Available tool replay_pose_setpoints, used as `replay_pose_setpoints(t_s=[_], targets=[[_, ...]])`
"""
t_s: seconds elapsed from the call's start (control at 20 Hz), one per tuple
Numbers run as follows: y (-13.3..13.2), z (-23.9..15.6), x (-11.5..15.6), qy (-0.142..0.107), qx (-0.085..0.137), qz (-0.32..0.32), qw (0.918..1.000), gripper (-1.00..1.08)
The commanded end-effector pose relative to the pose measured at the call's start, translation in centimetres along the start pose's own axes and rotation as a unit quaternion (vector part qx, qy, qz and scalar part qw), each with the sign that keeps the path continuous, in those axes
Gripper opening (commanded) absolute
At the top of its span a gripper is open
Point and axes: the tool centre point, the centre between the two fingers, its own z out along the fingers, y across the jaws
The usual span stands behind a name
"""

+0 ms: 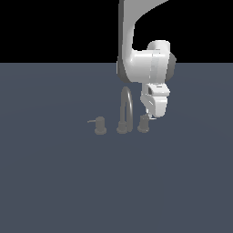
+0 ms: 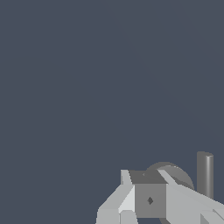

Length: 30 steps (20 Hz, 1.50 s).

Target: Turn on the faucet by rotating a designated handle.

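Note:
The faucet [image 1: 127, 109] is a dull grey set with a tall arched spout between two short knobs. The handle [image 1: 144, 124] is the knob on the exterior view's right; only a small bright bit of its lever shows beside my fingers. My gripper [image 1: 150, 115] hangs right at this knob, touching or almost touching its lever side. In the wrist view my gripper [image 2: 145, 178] has its fingers together with no gap and nothing between them. The knob's round top [image 2: 179, 174] shows just behind them, with a grey upright part of the faucet [image 2: 204, 175] beside it.
The other knob [image 1: 100, 126] stands on the exterior view's left of the spout, with a dull grey lever [image 1: 91, 121] pointing left. Everything sits on a flat dark blue-grey floor [image 1: 68, 182]. My white arm [image 1: 145, 63] comes down from above behind the faucet.

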Motion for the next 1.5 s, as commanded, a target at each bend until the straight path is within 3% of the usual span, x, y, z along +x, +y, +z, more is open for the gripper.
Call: replay_pose_setpoints(t_s=[0.0,0.4,0.45,1.15,1.25,1.45], targets=[[0.6,0.0,0.4,0.0,0.0,0.001,1.0,-1.0],[2.9,0.0,1.7,0.0,0.0,0.001,1.0,-1.0],[2.1,0.0,1.0,0.0,0.005,-0.003,1.0,-1.0],[6.5,0.0,0.6,0.0,0.001,0.001,1.0,-1.0],[5.7,0.0,1.2,0.004,0.008,0.003,1.0,-1.0],[6.6,0.0,-0.1,0.003,0.005,0.002,1.0,-1.0]])
